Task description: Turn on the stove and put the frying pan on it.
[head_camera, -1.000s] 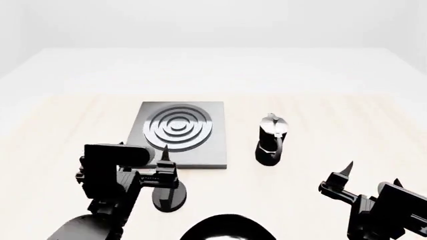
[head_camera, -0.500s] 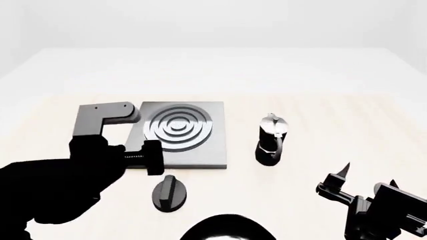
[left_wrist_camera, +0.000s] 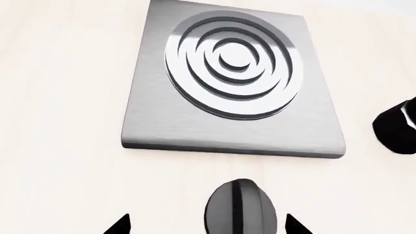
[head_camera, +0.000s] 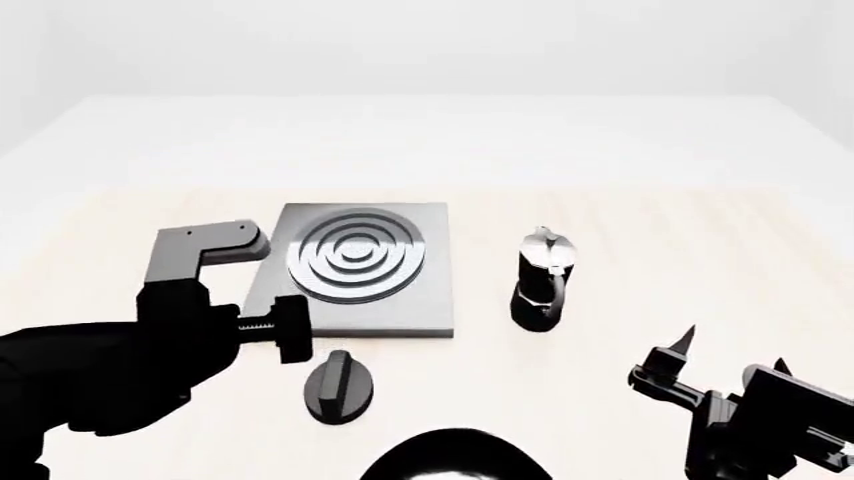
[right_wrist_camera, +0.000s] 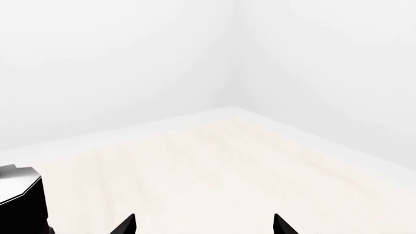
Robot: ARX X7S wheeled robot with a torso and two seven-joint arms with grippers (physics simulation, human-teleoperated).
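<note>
The stove's grey hotplate (head_camera: 360,270) lies flat on the table, with its black round knob (head_camera: 338,388) in front of it, apart from it. In the left wrist view the hotplate (left_wrist_camera: 234,78) lies beyond the knob (left_wrist_camera: 239,210), which sits low between my open fingertips. My left gripper (left_wrist_camera: 206,229) is open and empty, raised left of the knob in the head view (head_camera: 287,330). My right gripper (head_camera: 731,358) is open and empty at the front right, and holds nothing in its wrist view (right_wrist_camera: 204,226). The frying pan does not show clearly.
A black-and-silver moka pot (head_camera: 541,282) stands right of the hotplate; it also shows in the left wrist view (left_wrist_camera: 396,124) and the right wrist view (right_wrist_camera: 19,200). A black rounded shape (head_camera: 454,458) sits at the bottom edge; I cannot tell what it is.
My left gripper has lifted off the knob and drawn back to the left, so the knob now shows uncovered. My right gripper has drifted slightly down.
</note>
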